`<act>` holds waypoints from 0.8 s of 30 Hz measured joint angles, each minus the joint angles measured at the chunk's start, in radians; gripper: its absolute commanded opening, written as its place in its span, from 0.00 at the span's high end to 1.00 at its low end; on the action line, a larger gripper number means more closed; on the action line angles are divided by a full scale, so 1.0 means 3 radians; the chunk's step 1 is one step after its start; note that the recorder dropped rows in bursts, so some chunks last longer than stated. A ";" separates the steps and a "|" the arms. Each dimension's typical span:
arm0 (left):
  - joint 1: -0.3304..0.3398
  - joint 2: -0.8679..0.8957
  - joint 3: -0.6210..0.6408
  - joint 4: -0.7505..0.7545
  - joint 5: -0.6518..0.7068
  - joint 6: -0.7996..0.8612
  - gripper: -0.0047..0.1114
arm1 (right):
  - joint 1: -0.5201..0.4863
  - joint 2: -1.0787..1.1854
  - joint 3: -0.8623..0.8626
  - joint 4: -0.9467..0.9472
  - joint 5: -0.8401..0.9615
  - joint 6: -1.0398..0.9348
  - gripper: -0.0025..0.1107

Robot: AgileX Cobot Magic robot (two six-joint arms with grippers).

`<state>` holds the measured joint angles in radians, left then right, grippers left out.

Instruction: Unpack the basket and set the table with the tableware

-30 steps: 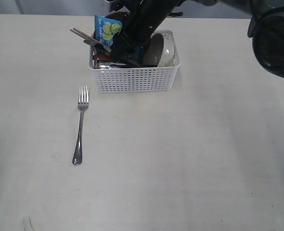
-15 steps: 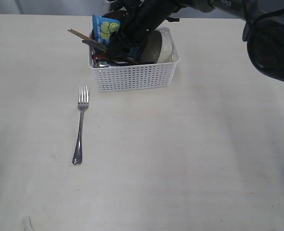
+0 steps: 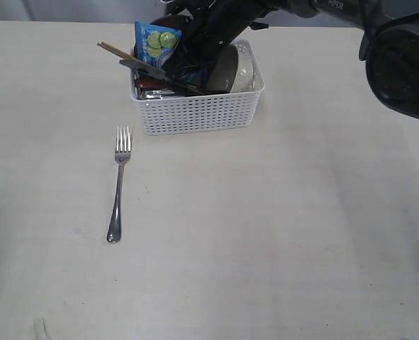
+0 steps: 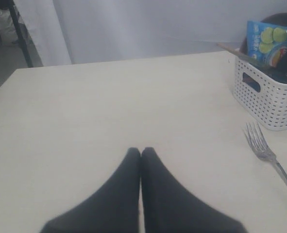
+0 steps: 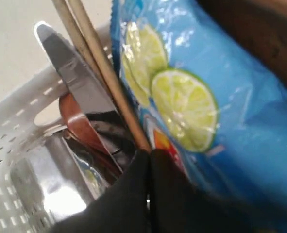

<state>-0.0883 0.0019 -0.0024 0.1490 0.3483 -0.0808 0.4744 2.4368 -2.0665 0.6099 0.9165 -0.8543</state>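
Observation:
The white basket point(image 3: 195, 117) stands at the back of the table point(image 3: 280, 234). It holds the brown chopsticks point(image 5: 97, 63), steel knife point(image 5: 70, 63), dark red spoon point(image 5: 77, 124), steel cup point(image 5: 46, 184), pale bowl point(image 3: 246, 71) and brown plate point(image 3: 223, 72) on edge. My right gripper point(image 5: 148, 154) is down inside the basket, shut, with its tips at the lower end of the chopsticks beside the knife; whether anything is pinched does not show. The fork point(image 3: 118, 185) lies on the table in front of the basket. My left gripper point(image 4: 141, 151) hovers shut and empty over bare tabletop, well apart from the fork point(image 4: 267, 154).
A blue chip bag point(image 3: 156, 42) stands in the basket's back left corner, pressed against the right gripper point(image 3: 189, 76). The right arm's dark bulk crosses the top right of the exterior view. The basket point(image 4: 267, 104) shows at the edge of the left wrist view.
The right gripper has shut inside the basket. The basket, chopsticks and knife have shifted slightly back and left. The fork and the left gripper have not moved.

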 measured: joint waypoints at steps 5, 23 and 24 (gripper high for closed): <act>0.0000 0.0000 0.0000 0.0000 0.0000 0.0000 0.96 | 0.0000 -0.0006 0.0000 0.0000 0.0062 0.0000 0.98; 0.0000 0.0000 0.0000 0.0000 0.0000 0.0000 0.96 | 0.0027 -0.0132 0.0020 0.0245 0.0179 -0.0406 0.50; 0.0000 0.0000 0.0000 0.0000 0.0000 0.0000 0.96 | 0.0027 -0.0120 0.0020 0.0254 0.0145 -0.0423 0.50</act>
<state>-0.0883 0.0019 -0.0024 0.1490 0.3483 -0.0808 0.4826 2.4008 -2.0605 0.6860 0.9600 -0.9812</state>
